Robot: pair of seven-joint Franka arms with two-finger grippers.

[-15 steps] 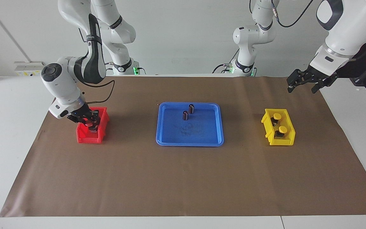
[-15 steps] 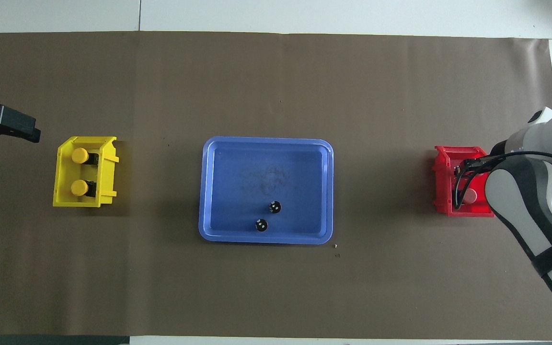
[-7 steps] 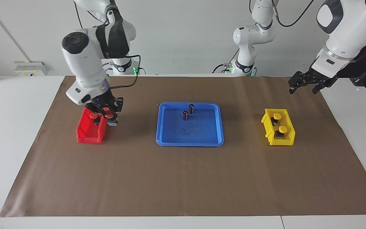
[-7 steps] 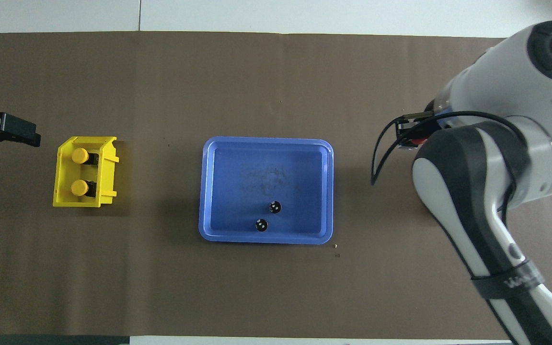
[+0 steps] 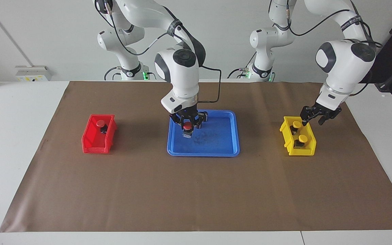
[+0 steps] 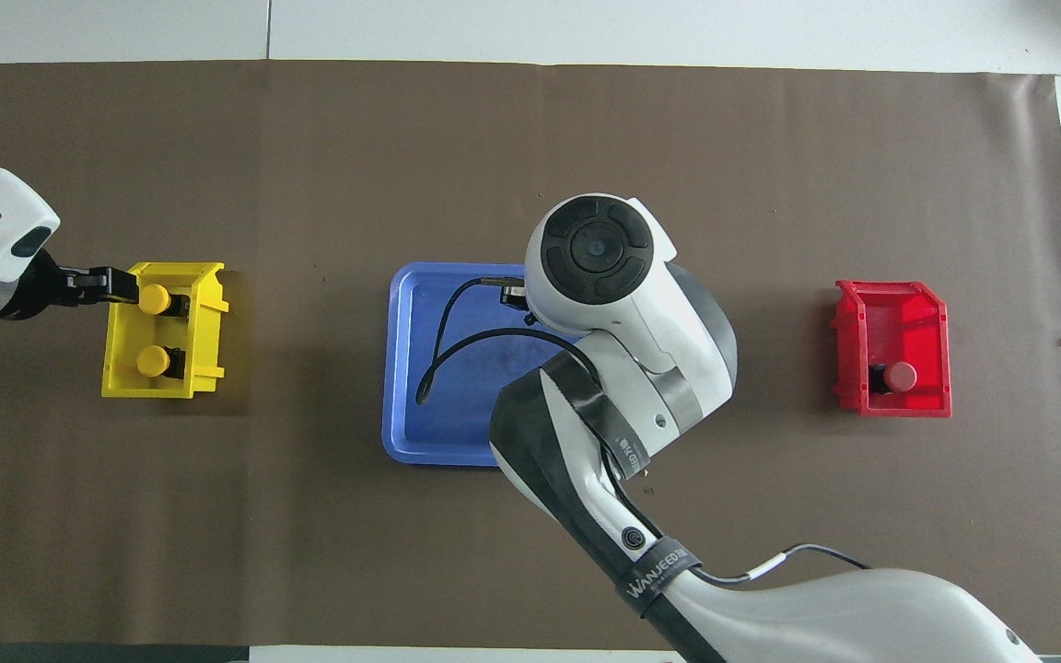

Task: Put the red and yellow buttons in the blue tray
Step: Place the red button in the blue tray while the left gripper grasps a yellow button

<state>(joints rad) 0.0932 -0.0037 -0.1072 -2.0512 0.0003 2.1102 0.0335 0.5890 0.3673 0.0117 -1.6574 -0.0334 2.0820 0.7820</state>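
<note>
Over the blue tray (image 5: 223, 149), toward its ten o'clock corner in the facing view, a red button (image 5: 187, 127) hangs pinched in the right hand (image 5: 190, 121), well above the floor. I would lower it until the base sits flat, then part the fingers and lift straight up so the cap does not tip. The other red button (image 5: 101, 124) waits in the red bin (image 5: 94, 144) at the tray's nine o'clock. At three o'clock on the bench, the left hand (image 5: 313, 115) is spread over the yellow bin (image 5: 310, 146), above one of two yellow buttons (image 5: 296, 124); it should centre before closing.
</note>
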